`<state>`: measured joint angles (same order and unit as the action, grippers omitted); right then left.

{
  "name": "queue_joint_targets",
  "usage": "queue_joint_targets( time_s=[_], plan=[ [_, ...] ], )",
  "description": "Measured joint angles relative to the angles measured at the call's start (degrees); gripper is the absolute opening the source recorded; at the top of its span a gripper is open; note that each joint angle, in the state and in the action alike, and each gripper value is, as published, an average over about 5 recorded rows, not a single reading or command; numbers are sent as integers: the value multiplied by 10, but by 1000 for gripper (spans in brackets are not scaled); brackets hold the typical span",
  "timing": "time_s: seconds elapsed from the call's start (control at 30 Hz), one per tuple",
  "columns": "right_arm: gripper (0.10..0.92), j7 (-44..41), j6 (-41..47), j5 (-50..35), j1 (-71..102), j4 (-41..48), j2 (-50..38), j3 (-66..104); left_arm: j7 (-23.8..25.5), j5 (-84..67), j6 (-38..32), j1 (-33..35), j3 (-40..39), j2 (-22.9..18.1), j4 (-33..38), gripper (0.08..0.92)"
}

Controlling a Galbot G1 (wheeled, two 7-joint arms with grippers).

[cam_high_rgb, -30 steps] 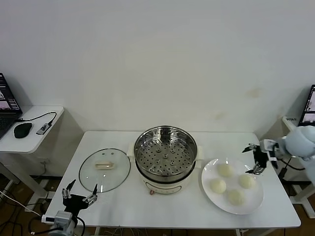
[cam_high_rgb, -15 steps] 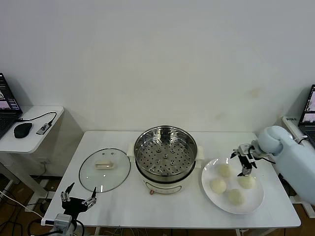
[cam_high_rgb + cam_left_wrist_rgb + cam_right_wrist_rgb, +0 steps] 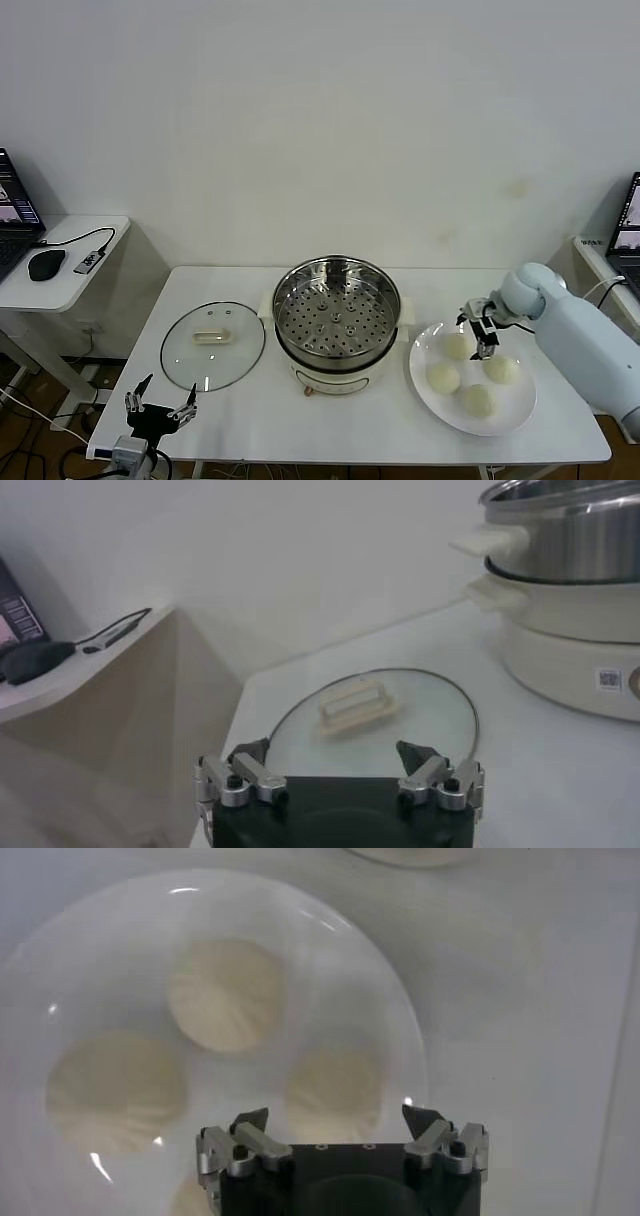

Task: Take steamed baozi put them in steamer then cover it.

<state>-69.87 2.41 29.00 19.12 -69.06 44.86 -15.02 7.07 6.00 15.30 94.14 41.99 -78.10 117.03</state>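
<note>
Right gripper [image 3: 482, 327] hangs over the white plate [image 3: 425, 385] at the right of the head view, above the plate's upper edge and close to the upper-left bun [image 3: 456, 346]. Its fingers stand apart, as the right wrist view confirms, with nothing between them. That view looks straight down on the plate, and one bun [image 3: 334, 1085] sits just ahead of the spread fingertips. The posture suits a descent onto a bun, judged as the opening pick.

Four buns lie on the plate in the head view: upper left, upper right [image 3: 502, 369], lower left [image 3: 443, 378] and lower right [image 3: 479, 400]. None is in the steamer [image 3: 336, 322], which stands at centre frame with its perforated tray bare and uncovered, ready to receive them.

The lid [image 3: 212, 345] lies flat on the table [image 3: 330, 430] at left centre, just beside the steamer, handle upward. Lying there it leaves the pot mouth free for loading.

Left gripper [image 3: 159, 410] sits at the lower left, near the table's front edge and short of the lid, fingers apart and empty. Judged idle.

Task assessed as at its start: no bun transferred, covering not yet done.
</note>
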Motion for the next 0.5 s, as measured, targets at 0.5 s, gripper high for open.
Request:
queue_joint_targets(
  time_s=[0.5],
  plan=[
    [812,17,9,11,8,15,12,-2,0,2,0,-1,-3,0,-5,823]
  ],
)
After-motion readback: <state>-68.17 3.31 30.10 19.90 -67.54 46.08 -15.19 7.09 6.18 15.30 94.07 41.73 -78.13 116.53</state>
